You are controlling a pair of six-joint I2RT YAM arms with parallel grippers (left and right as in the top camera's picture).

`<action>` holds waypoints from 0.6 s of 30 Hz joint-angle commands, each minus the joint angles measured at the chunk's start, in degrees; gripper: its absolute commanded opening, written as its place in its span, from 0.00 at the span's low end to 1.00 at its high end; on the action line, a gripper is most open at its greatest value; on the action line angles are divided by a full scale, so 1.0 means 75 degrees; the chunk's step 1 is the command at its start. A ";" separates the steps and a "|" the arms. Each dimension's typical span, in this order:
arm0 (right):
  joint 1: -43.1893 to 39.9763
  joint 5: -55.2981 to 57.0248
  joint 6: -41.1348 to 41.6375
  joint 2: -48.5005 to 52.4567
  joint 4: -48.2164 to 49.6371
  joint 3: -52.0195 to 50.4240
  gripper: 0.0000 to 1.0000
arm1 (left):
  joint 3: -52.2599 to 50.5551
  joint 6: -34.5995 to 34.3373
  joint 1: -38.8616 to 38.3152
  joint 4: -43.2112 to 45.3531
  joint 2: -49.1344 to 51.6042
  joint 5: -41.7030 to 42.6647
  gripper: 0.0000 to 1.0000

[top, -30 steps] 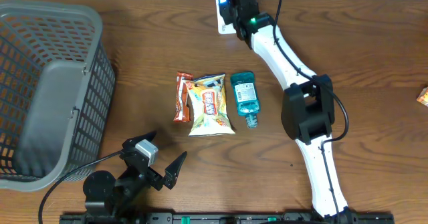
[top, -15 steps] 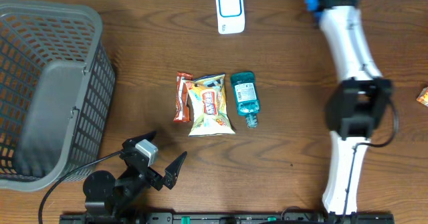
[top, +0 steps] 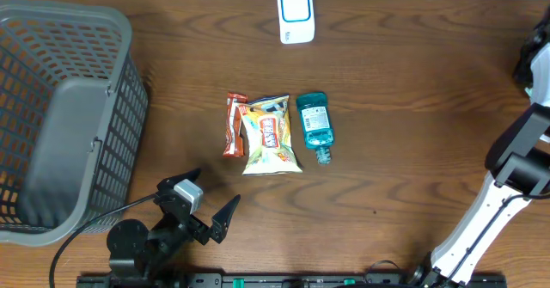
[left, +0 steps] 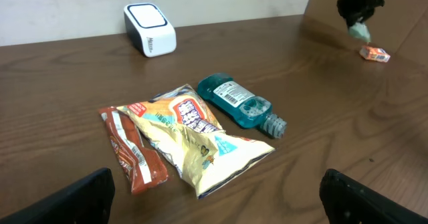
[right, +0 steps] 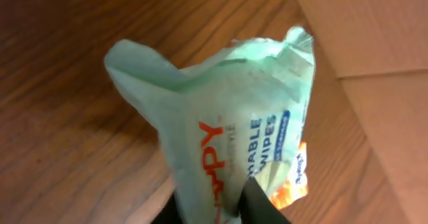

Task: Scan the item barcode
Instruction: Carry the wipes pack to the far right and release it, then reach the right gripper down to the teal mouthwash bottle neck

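A pale green wipes pack (right: 221,110) with orange and blue print fills the right wrist view, pinched at its lower end between the dark fingers (right: 259,204) of my right gripper (right: 214,207). The left wrist view shows that gripper (left: 360,0) far off at the table's right edge, the pack (left: 361,30) hanging under it. The white scanner (top: 295,13) with a blue ring stands at the back middle, well left of the right arm (top: 524,150). My left gripper (top: 199,211) rests open near the front edge, nothing between its jaws.
A red snack bar (top: 233,125), a chips bag (top: 271,137) and a blue mouthwash bottle (top: 315,125) lie together mid-table. A grey basket (top: 60,116) stands at the left. A small orange packet (left: 374,52) and a cardboard box (right: 374,50) sit at the far right.
My right arm has swung from the scanner at the back middle to the far right edge of the table, carrying the wipes pack. The left arm has not moved.
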 commanded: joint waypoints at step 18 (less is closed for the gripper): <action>0.1268 -0.6589 0.1580 -0.4004 -0.1582 0.0224 0.99 | -0.0006 0.0131 -0.0023 0.0003 -0.0041 -0.0006 0.98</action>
